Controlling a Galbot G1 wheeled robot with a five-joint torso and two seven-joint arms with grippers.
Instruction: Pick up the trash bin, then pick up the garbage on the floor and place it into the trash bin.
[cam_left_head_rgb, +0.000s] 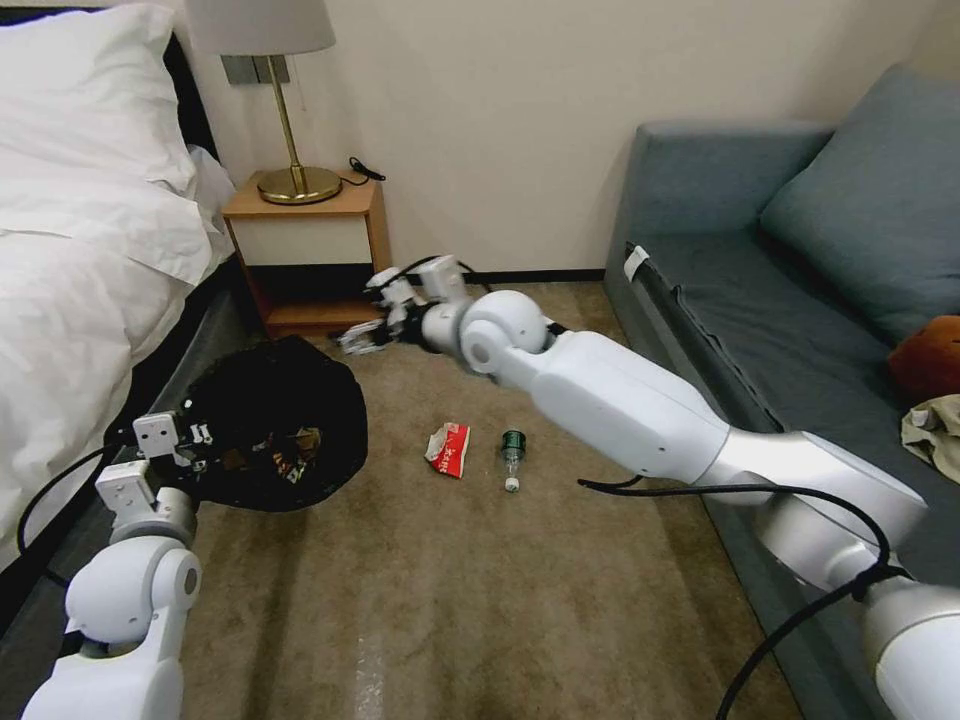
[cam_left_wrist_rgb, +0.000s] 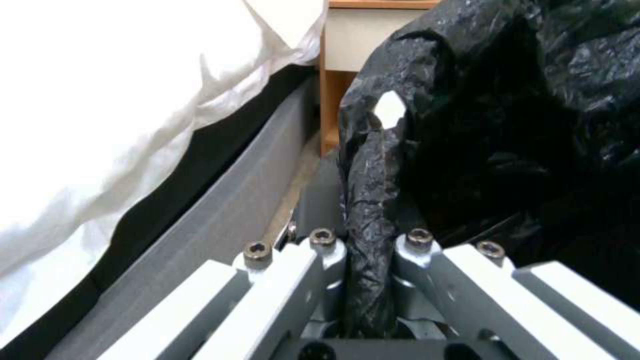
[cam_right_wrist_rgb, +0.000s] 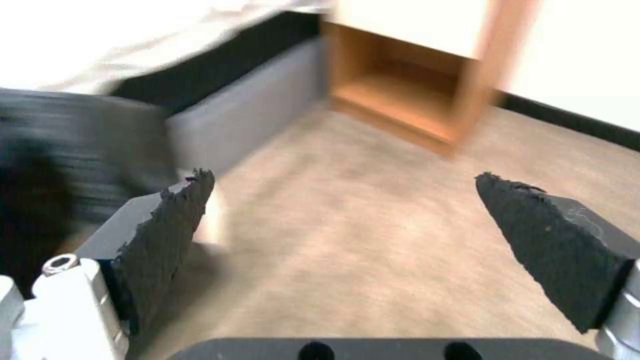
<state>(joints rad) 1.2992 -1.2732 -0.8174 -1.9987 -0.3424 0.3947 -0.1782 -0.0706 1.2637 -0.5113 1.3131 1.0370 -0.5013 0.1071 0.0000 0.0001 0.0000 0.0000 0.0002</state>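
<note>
Bed (cam_left_head_rgb: 70, 200): white bedding along the robot's left; its dark grey base runs beside the bin.
Left gripper (cam_left_head_rgb: 190, 440): closed on the bag-wrapped rim of the trash bin; the left wrist view shows a fold of black liner pinched between its fingers (cam_left_wrist_rgb: 320, 260), with no gap visible.
Trash bin (cam_left_head_rgb: 275, 425): held near the floor between the bed base and the open carpet, mouth facing up toward the head camera; some litter is already visible inside, too dark to identify.
Nightstand (cam_left_head_rgb: 305, 255): wooden, against the far wall, carrying a brass lamp (cam_left_head_rgb: 280, 110).
Right gripper (cam_left_head_rgb: 365, 335): high over the carpet in front of the nightstand, just beyond the bin's far edge; its black pads (cam_right_wrist_rgb: 167, 225) stand wide apart and hold nothing.
Wrapper (cam_left_head_rgb: 450, 448): red and white, lying on the carpet between the bin and the bottle.
Bottle (cam_left_head_rgb: 512, 458): clear with a green label, just right of the wrapper; long axis running toward and away from the robot.
Key relation: both floor pieces lie nearer the robot than the right gripper and to its right, under the extended forearm; the empty right arm is the one free to reach them, probably by drawing back and descending.
Sofa (cam_left_head_rgb: 760, 280): blue-grey, along the robot's right.
</note>
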